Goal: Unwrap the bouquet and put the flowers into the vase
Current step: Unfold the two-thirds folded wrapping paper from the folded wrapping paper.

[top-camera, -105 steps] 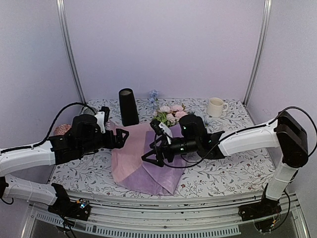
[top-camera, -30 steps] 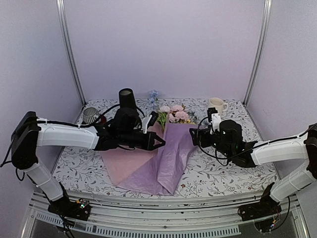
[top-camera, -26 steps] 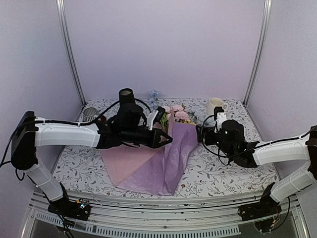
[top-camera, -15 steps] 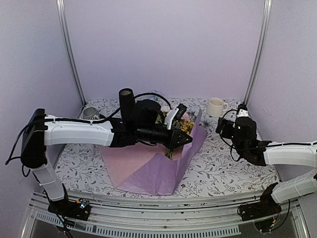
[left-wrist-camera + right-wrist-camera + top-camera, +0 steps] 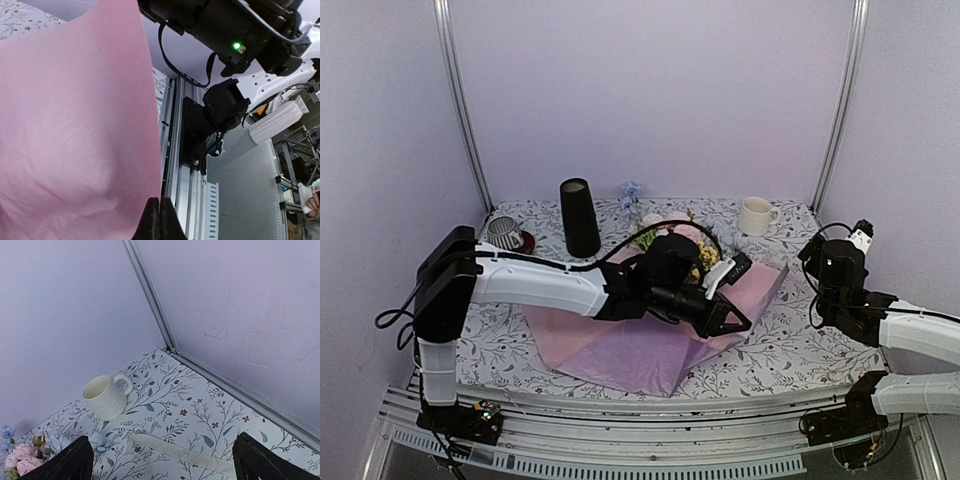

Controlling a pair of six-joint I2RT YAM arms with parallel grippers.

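— Where is the left gripper (image 5: 732,318)?

— Just right of centre in the overhead view, low over the open sheet of lilac-pink wrapping paper (image 5: 620,342). In its wrist view the black fingers (image 5: 149,223) sit at the bottom edge, pressed together and pinching the paper's edge. The sheet fills the left half of that view.

— How does the paper lie?

— It is spread across the middle of the floral-printed table (image 5: 790,345), with one corner raised at centre right.

— And the flowers?

— The green-stemmed artificial flowers (image 5: 704,256) lie at the sheet's upper end, mostly hidden behind the left arm. Some pink roses and a yellowish cluster show. A pale blue bloom (image 5: 629,190) sits higher up, near the back wall.

— The vase?

— The tall matte black vase (image 5: 579,216) stands upright, upper left of centre. A striped grey cup (image 5: 503,232) is further left, and a white ribbed mug (image 5: 754,215) is at upper right.

— The right gripper?

— The right gripper (image 5: 861,236) is at the right edge of the overhead view, well apart from the paper. Its wrist view shows the fingers (image 5: 75,462) spread wide, one in each lower corner. The mug is at centre left there, a pale flat strip (image 5: 180,452) lies on the table below it, and roses show in the lower left corner.
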